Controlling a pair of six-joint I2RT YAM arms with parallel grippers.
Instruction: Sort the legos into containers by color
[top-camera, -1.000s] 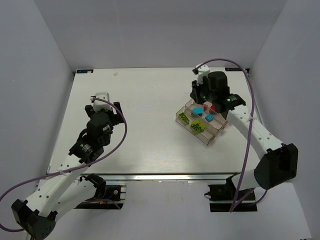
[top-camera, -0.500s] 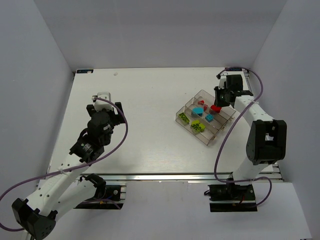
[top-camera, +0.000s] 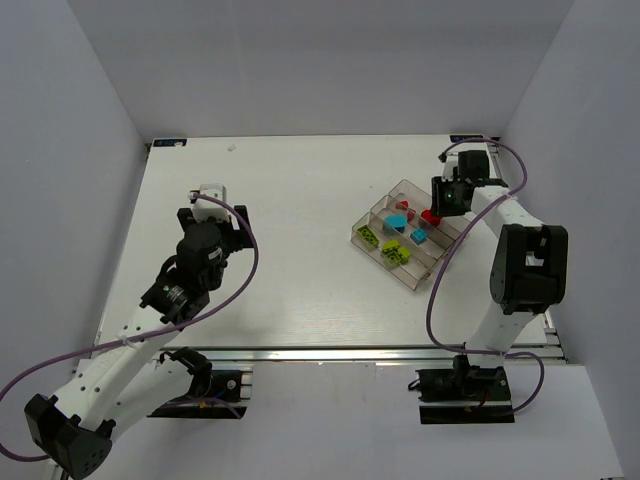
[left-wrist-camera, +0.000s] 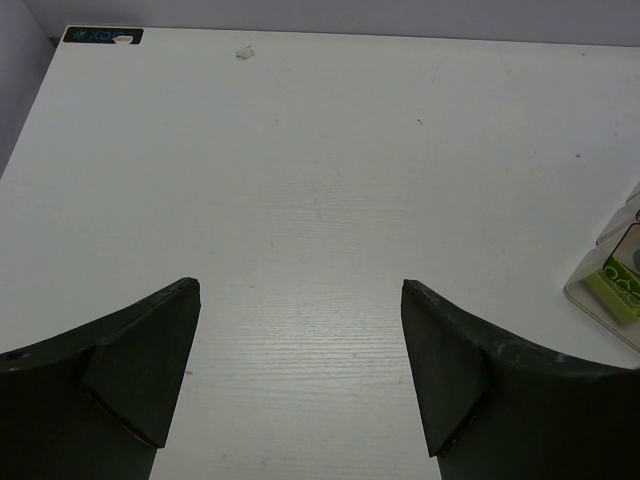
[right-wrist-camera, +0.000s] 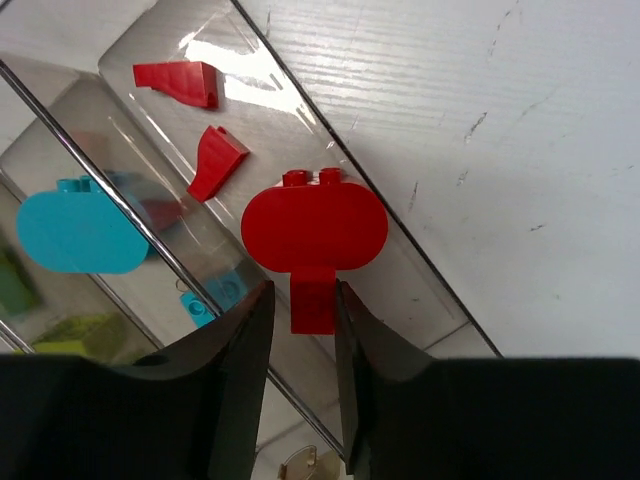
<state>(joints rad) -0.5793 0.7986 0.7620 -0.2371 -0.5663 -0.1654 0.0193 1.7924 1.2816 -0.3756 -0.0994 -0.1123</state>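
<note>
We see the right gripper (right-wrist-camera: 302, 300) in glossy black. Just ahead of its tips is a bright red rounded lego (right-wrist-camera: 315, 222). Farther ahead and to the left lie two small wedges (right-wrist-camera: 180, 82) of the same red. Left of the gripper are a cyan rounded lego (right-wrist-camera: 78, 232) and a small cyan brick (right-wrist-camera: 215, 296), with yellow-green pieces (right-wrist-camera: 65, 335) beyond them. The tray (right-wrist-camera: 405, 270) is clear, streaked with white glare. The table (right-wrist-camera: 500, 130) is white with faint grey grain and a few dark specks. The left gripper (left-wrist-camera: 300, 300) is a matte, dark greenish black. From above, we see purple cables (top-camera: 252, 260) on white-and-black arms (top-camera: 110, 362).
</note>
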